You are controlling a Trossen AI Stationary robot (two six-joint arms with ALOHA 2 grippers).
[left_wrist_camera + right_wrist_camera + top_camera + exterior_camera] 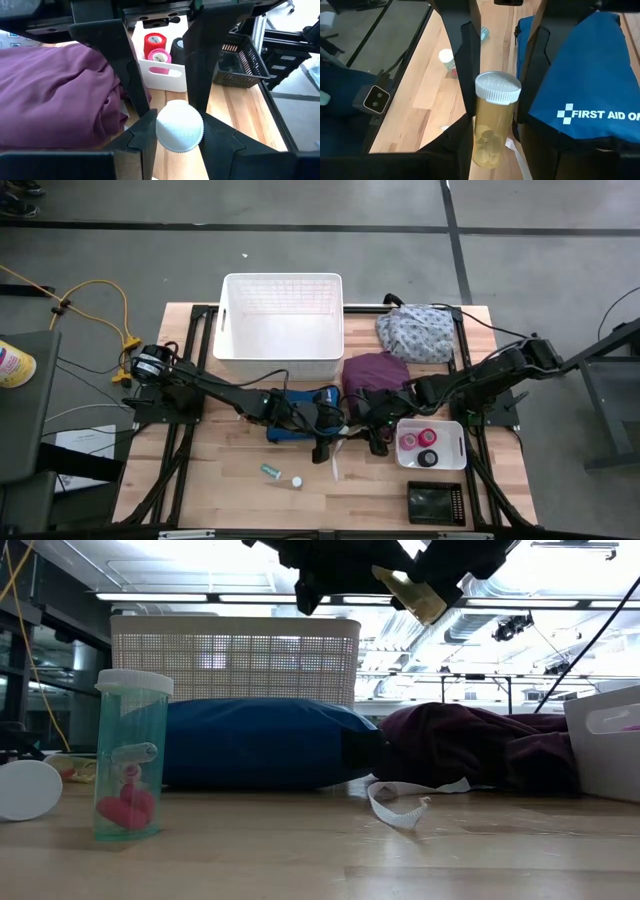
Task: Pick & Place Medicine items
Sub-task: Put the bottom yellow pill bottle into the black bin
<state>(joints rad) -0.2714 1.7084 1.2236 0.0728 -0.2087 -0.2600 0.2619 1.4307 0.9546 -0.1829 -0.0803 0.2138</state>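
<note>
Both claws meet above the middle of the desk (230, 470), between the blue first-aid pouch (300, 412) and the small white bin (432, 445) at the right. The left claw (180, 131) pinches a ribbed white cap (180, 126) between its fingers. The right claw (495, 117) grips a yellowish pill bottle (492, 131) around its body, and that bottle wears this same white cap; round tablets show through the clear wall near its base.

Judging by the layout, the bottle is bound for the white bin, where a red roll (154, 41), a pink roll (160, 56) and a black roll (177, 48) already sit. A good placement would keep the bottle upright, bring one arm over the bin at a time so the wrists do not collide, and lower well inside the rim before letting go.

Near the front left edge a greenish vial (271, 470) and a second, white-capped one rest on the wood, not yet collected.
</note>
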